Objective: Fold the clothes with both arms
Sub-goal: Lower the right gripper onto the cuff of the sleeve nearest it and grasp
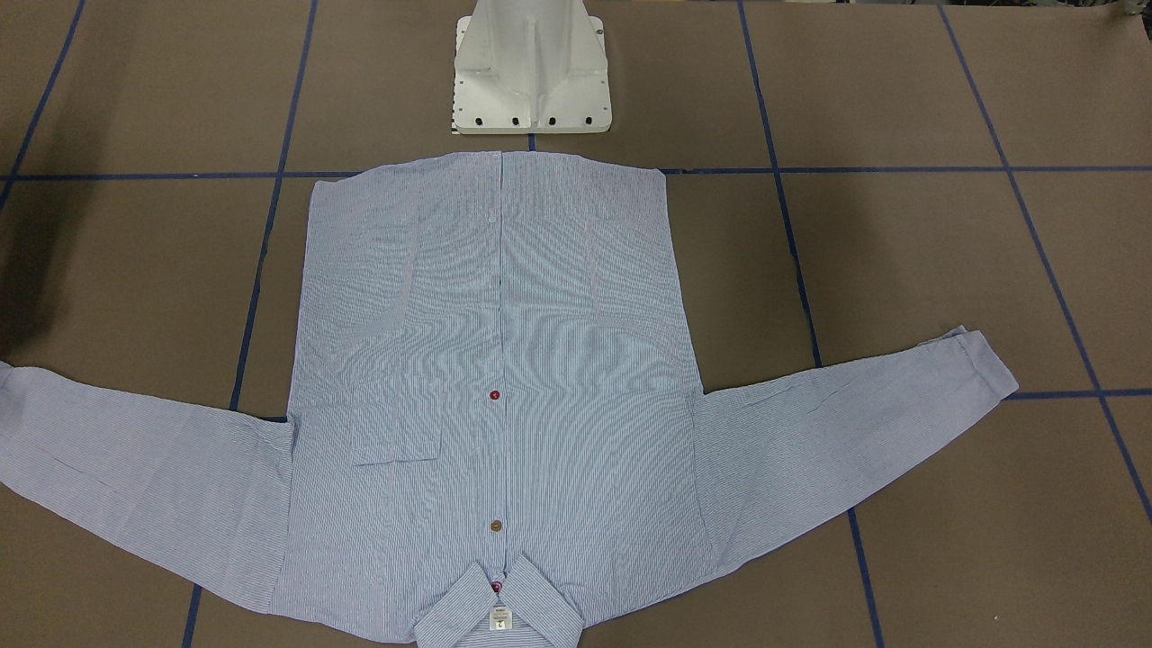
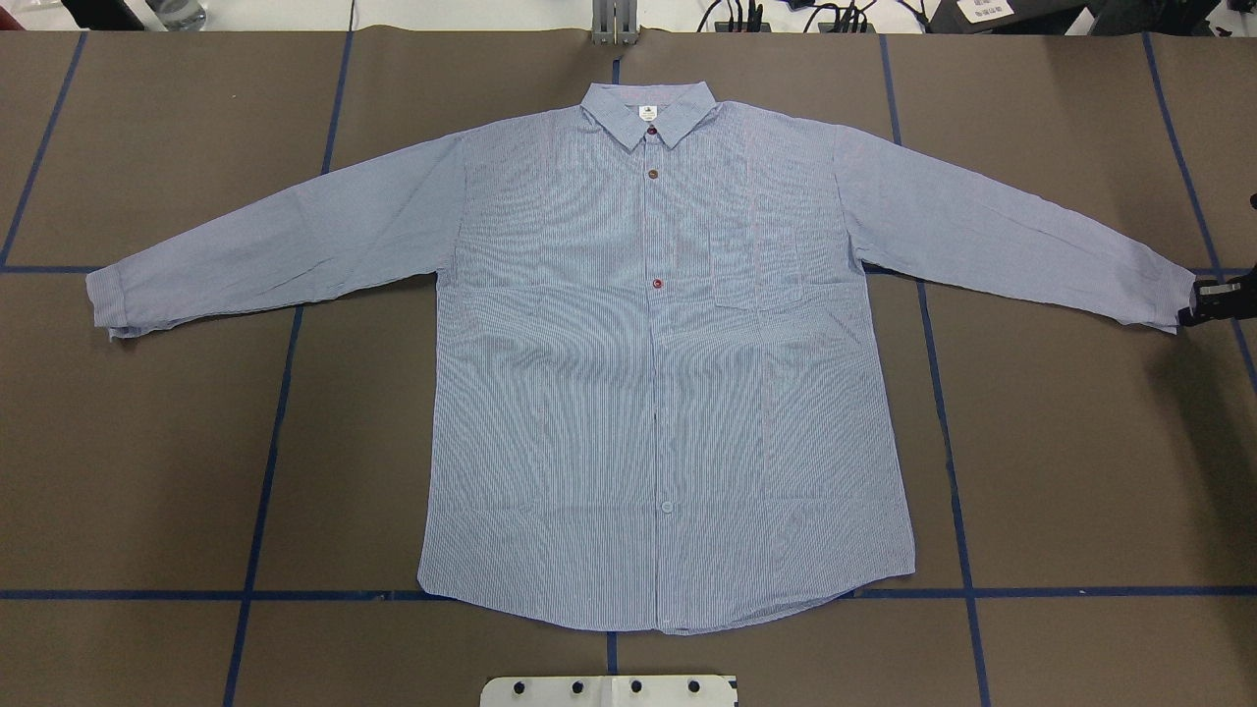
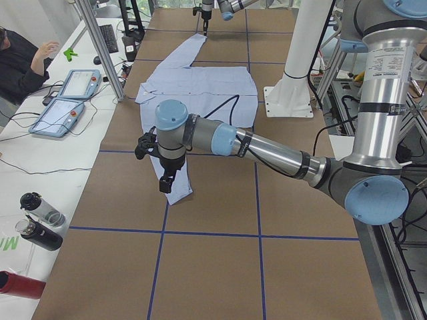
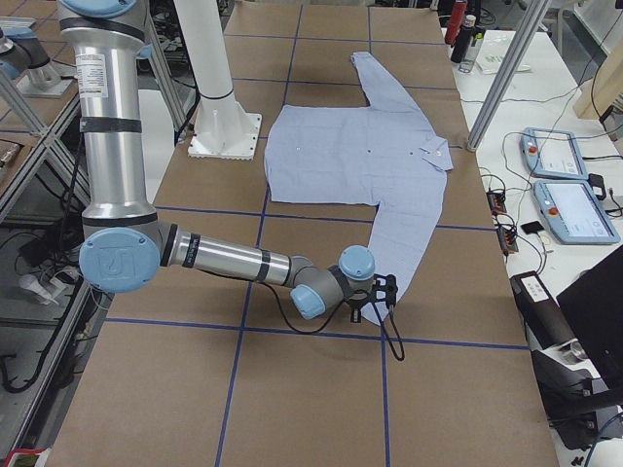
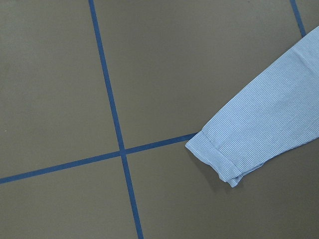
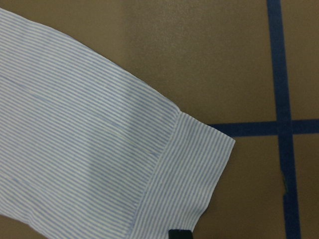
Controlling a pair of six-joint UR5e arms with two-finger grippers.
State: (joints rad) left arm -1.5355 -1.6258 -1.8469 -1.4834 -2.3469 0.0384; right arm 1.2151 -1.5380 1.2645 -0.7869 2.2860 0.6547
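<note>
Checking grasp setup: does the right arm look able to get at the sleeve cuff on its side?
Probably yes. The right gripper sits right at the cuff of the shirt, which lies flat and uncovered on the table; nothing stands between them.

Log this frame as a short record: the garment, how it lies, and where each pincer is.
Garment: light blue-and-white striped long-sleeved button-up shirt
Lay: flat, front up, buttoned, both sleeves spread on the brown taped table, collar away from the robot
Left pincer: near the left cuff; open or shut unclear
Right pincer: at the right cuff end; grip unclear
Folding: not begun
</note>
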